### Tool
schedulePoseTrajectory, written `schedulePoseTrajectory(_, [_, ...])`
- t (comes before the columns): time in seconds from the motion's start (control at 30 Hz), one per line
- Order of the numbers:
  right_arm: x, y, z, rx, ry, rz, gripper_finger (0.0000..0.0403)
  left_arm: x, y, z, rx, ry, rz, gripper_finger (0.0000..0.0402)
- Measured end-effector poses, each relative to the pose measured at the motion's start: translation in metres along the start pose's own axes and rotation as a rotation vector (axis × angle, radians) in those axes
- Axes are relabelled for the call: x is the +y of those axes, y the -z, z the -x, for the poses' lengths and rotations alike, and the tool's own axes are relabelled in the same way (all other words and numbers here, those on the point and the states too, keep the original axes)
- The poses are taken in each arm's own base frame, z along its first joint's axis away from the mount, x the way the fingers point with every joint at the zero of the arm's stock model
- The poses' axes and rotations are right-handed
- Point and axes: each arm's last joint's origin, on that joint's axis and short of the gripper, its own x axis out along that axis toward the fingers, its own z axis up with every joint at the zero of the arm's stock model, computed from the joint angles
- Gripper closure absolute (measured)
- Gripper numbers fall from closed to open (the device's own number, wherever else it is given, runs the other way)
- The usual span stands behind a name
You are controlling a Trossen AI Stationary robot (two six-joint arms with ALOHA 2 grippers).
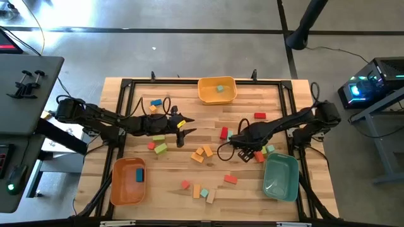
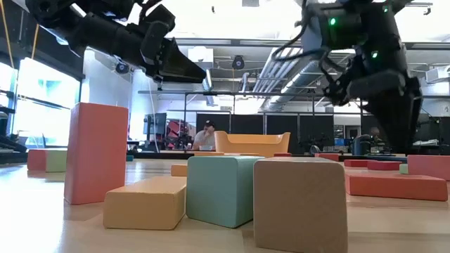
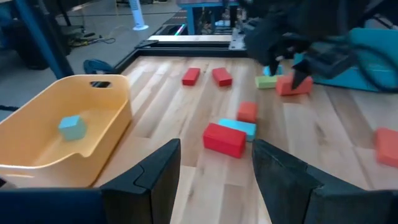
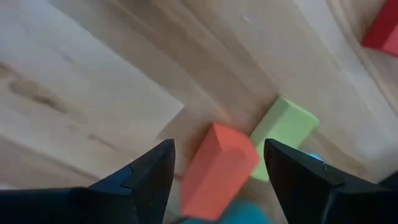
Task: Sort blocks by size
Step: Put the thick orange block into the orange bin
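Surface: wood table (image 1: 170,189), blocks (image 1: 203,152) scattered mid-table.
Left gripper (image 1: 187,126): spread, empty, raised near yellow bin (image 1: 203,94).
Right gripper (image 4: 217,177): spread over an orange block (image 4: 217,167), beside teal bin (image 1: 281,178).

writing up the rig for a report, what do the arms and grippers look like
Both arms are dark, jointed and slim, with black cables looping beside them. The left gripper and right gripper each end in two black, wedge-shaped fingers. Small green lights glow on an arm in the low view.

Flat red block (image 4: 384,30) cut by right wrist frame corner, teal bin edge showing beyond orange bar block (image 4: 217,171), distant seated person (image 2: 206,135) blurred
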Motion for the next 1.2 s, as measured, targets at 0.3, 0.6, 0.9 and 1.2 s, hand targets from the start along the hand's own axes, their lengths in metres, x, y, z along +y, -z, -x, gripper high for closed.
schedulePoseTrajectory(0.3, [0.006,-0.003,-0.014,0.081,0.011,0.0,0.016,-0.007,-0.003,0.002,-0.029,0.026,-0.002,0.0218])
schedulePoseTrajectory(0.6, [0.015,-0.001,-0.014,0.043,-0.048,-0.014,0.016,-0.018,-0.001,0.005,-0.011,0.065,-0.008,0.0218])
schedulePoseTrajectory(0.9, [0.052,0.007,0.007,-0.08,-0.237,0.228,0.016,-0.032,0.0,0.01,-0.015,0.119,-0.035,0.0218])
schedulePoseTrajectory(1.2, [0.026,0.022,0.013,0.062,0.066,-0.01,0.016,-0.033,0.0,0.01,-0.016,0.124,-0.034,0.0218])
